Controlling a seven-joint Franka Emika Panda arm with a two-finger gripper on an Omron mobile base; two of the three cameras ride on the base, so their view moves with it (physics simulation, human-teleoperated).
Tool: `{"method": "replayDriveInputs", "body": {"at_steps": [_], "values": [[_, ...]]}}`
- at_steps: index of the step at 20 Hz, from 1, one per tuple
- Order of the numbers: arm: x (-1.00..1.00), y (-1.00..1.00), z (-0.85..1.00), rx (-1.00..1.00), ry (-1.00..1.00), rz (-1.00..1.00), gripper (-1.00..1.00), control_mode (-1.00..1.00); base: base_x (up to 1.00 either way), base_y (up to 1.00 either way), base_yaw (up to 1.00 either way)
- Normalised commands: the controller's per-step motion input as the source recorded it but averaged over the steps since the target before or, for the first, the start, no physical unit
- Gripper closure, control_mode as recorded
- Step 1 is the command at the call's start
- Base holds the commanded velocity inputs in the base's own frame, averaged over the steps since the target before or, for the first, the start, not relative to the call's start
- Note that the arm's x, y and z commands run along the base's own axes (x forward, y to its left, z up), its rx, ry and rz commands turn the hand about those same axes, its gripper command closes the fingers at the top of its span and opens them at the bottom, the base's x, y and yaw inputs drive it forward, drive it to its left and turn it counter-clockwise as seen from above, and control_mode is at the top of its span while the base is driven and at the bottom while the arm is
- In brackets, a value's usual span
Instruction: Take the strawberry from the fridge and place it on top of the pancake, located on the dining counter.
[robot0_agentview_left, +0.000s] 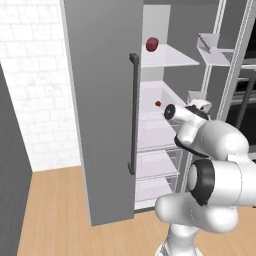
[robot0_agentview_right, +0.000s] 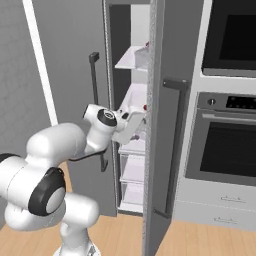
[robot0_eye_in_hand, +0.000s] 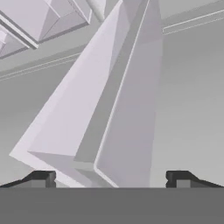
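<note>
No readable text, labels, brands, numbers or signs anywhere. Fridge (robot0_agentview_left: 100, 100) doors and shelves plain and unmarked. Oven (robot0_agentview_right: 227, 140) control panel with small pale marks on its dark display, too blurred to read.

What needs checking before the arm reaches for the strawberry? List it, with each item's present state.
1. Fridge door open, shelves exposed: ok.
2. Strawberry located: ok, a small red berry on the middle shelf, apart from the larger dark red fruit on the shelf above.
3. Gripper open and empty: ok, fingertips stand wide apart with nothing between them.
4. Gripper aimed at the strawberry: not ok, the hand view looks at a clear door bin, not the berry.
5. Hand inside the fridge opening: ok in the right base view, at middle-shelf height.
6. Clear path from hand to berry: cannot tell.
</note>
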Motion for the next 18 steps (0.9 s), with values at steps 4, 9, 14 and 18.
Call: {"method": "replayDriveInputs", "body": {"at_steps": [4, 9, 14, 18], "values": [[0.0, -0.7, -0.08, 0.0, 0.01, -0.04, -1.0, -1.0, 0.0, 0.0, 0.0], [0.0, -0.66, 0.0, 0.0, 0.04, -0.02, -1.0, -1.0, 0.0, 0.0, 0.0], [0.0, -0.32, 0.0, 0.0, 0.01, 0.0, -1.0, -1.0, 0.0, 0.0, 0.0], [-0.01, 0.01, 0.13, 0.0, 0.0, 0.0, -1.0, -1.0, 0.0, 0.0, 0.0]]}}
